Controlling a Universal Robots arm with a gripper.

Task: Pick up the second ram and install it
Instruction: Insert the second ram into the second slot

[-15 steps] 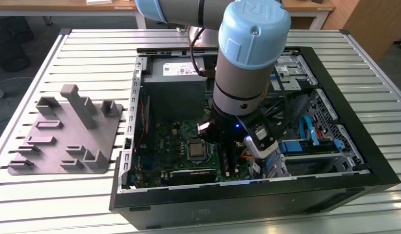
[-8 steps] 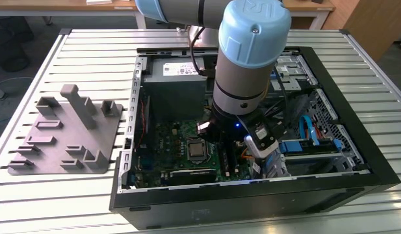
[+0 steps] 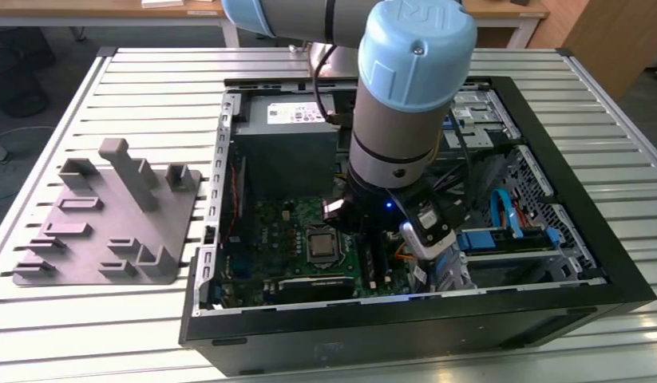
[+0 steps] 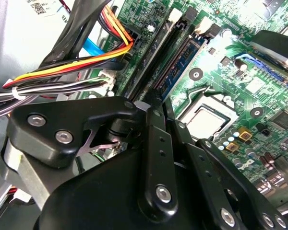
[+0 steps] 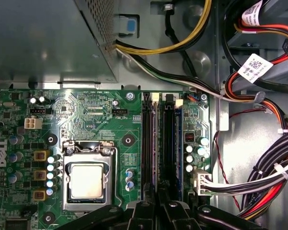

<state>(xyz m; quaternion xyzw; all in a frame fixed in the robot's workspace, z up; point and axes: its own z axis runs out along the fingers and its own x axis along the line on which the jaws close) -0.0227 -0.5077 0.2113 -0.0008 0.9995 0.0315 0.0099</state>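
2nd ram (image 4: pixel 180 64) (seated) beneath end effector (image 4: pixel 156 103)

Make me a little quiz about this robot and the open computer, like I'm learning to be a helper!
1. True or false: the gripper is at the long black memory slots inside the computer case.
2. What lies on the table at the exterior view's left of the case? A) a grey holder tray B) a keyboard C) a monitor
3. Fill in: the shiny square processor sits on the green ____.

Key: 1 true; 2 A; 3 motherboard.
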